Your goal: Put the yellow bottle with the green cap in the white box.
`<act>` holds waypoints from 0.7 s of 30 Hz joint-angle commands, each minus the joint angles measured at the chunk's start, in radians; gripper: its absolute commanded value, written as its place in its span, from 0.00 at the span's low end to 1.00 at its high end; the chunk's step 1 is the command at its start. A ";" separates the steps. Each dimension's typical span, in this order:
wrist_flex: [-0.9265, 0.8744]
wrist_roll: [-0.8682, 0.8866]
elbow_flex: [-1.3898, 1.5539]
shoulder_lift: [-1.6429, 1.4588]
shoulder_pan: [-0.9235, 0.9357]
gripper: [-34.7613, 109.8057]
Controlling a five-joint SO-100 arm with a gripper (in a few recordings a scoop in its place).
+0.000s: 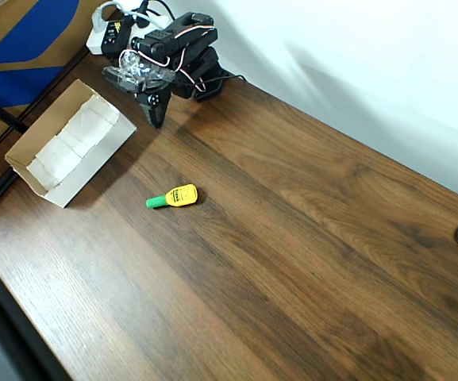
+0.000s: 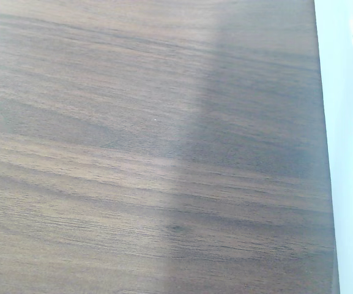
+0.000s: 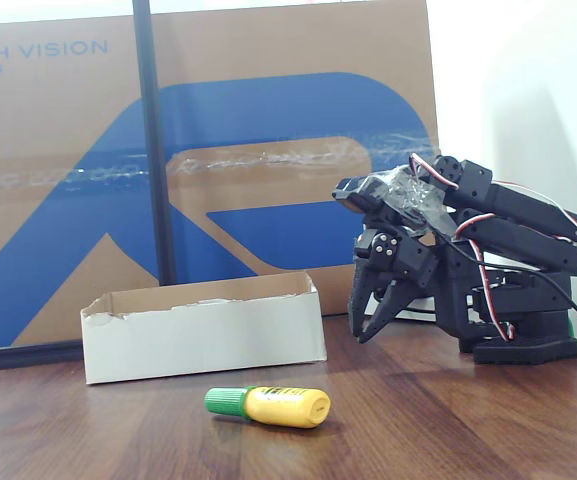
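- On the table (image 1: 308,238), a dark brown wood-grain surface with long streaks and a smooth, faintly glossy finish, the yellow bottle with the green cap (image 1: 173,196) is seen lying on its side, out in the open and touching nothing else.
- Its body is squat and rounded, of glossy yellow plastic with a dark-printed label; the tapered, ribbed green cap points left in the fixed view (image 3: 268,405) and toward the lower left in the overhead view.
- The white box (image 1: 70,143) is set on the table well apart from the bottle, up and to the left of it in the overhead view; in the fixed view (image 3: 203,330) it stands behind the bottle.
- It is a shallow, open-topped rectangle of cardboard, matte white on its outer wall and floor, with tan edges that look roughly torn along the rim.
- The arm is folded low over its base at the far edge, made of black angular plastic parts with red and white wires looped along it and a crinkled clear film wrapped near the wrist.
- The gripper (image 3: 376,312) hangs tip-down just above the table beside the box; its two dark, tapered fingers are held fully closed, with nothing between them.
- Seen by the wrist camera, bare wood grain is crossed by a soft shadow, with a pale wall (image 2: 350,153) along the right edge.
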State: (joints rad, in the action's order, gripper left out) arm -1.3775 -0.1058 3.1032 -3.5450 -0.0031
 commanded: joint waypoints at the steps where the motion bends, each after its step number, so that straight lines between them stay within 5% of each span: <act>1: -0.127 -0.034 -0.012 -0.028 0.031 0.24; 21: -0.114 -0.020 -0.064 -0.014 0.052 0.24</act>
State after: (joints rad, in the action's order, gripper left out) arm -1.3775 -0.1135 3.1032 -3.5450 0.0353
